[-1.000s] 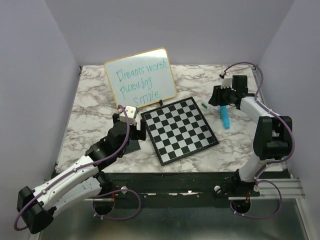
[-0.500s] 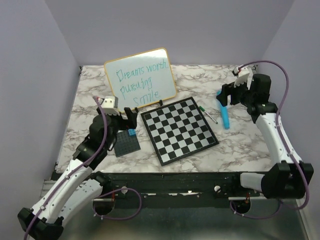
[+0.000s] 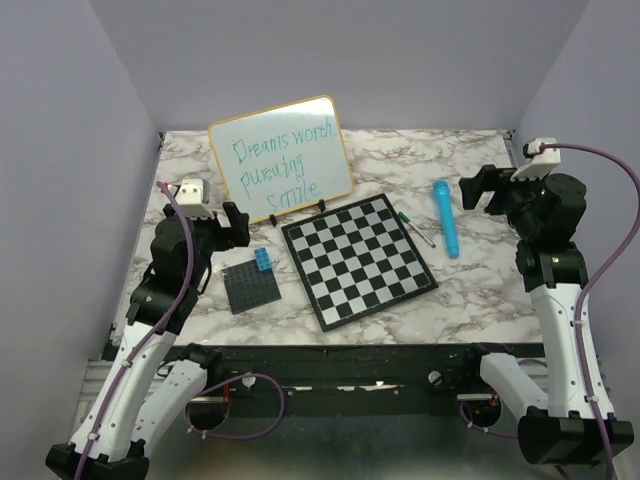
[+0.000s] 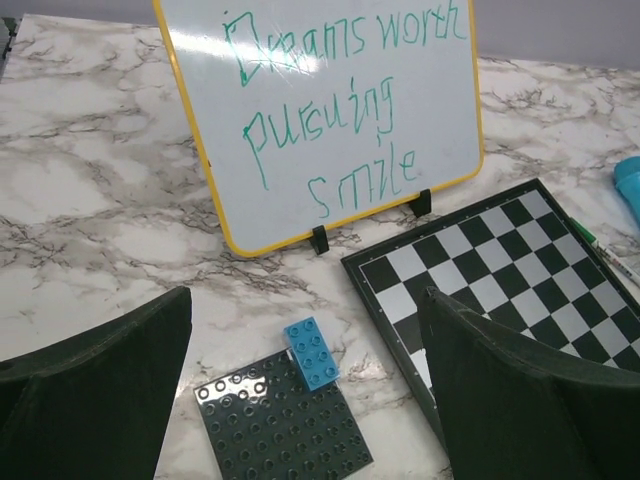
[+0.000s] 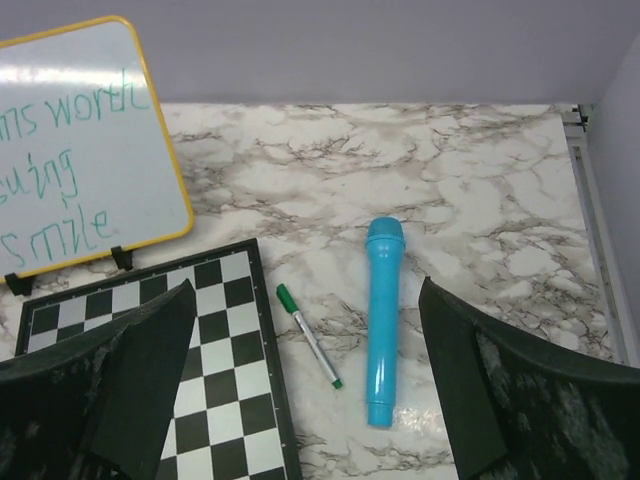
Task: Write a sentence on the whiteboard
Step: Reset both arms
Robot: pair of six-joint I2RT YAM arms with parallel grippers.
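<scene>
With the left gripper point(image 3: 234, 224) and the right gripper point(image 3: 477, 188) both wide and holding nothing, the danger I see is that an arm brushes the whiteboard point(image 3: 282, 155), propped at the back of the table point(image 3: 400, 160) just behind the chessboard point(image 3: 358, 260), and tips it or smears the sentence point(image 3: 278, 168).

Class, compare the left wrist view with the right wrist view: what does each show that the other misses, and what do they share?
Only left wrist: the dark baseplate with a blue brick at its corner, and the whole sentence. Only right wrist: the blue cylinder and green pen in full, plus a metal rail at the right edge. Both: the whiteboard, chessboard and marble table; the right view catches only the sentence's word endings.
</scene>
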